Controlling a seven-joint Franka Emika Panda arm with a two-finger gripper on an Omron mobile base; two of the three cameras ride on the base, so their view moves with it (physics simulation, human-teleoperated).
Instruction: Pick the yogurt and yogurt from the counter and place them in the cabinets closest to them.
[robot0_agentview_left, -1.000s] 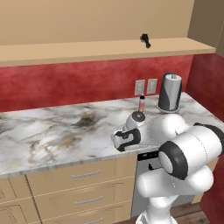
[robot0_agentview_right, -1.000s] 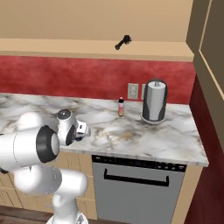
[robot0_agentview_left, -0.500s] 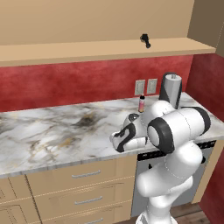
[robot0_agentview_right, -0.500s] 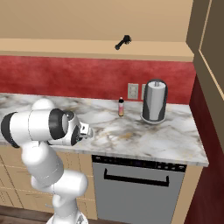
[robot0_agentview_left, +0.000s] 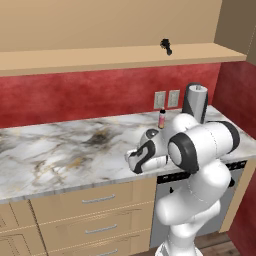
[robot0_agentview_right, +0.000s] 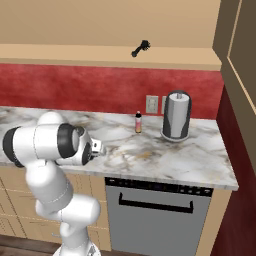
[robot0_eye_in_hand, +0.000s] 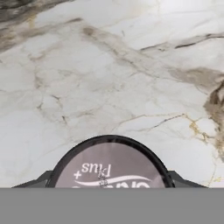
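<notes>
**Hand view: yogurt cup caught between my claw tips, low on the marble**

Hand view puts the yogurt (robot0_eye_in_hand: 109, 168) right under me, at the near edge of what I see. It is a small round cup seen from above. It has a thin dark rim around a flat greyish-mauve lid. White lettering and a white swoosh run across the lid, upside down from where I look. I cannot see its sides or base from here.

My claw (robot0_eye_in_hand: 109, 184) straddles the cup. One dark fingertip (robot0_eye_in_hand: 37, 183) meets the rim on one side and the other tip meets it on the opposite side, so the cup sits squarely between them. I read that as my claw clamped on the yogurt, with the rim touching both tips. The cup stands on the counter (robot0_eye_in_hand: 109, 65), which is pale marble with brown and gold veins.

In the left base view my arm folds low over the slab, well to the left of the silver-grey canister (robot0_agentview_left: 195, 102) and nearer the counter's front edge than it is. The slim pink bottle (robot0_agentview_left: 162, 119) stands just left of the canister, against the red wall. Above and to the left of the canister runs the tan shelf board of the cabinets (robot0_agentview_left: 115, 57), with a small dark object (robot0_agentview_left: 165, 46) resting on it.
</notes>
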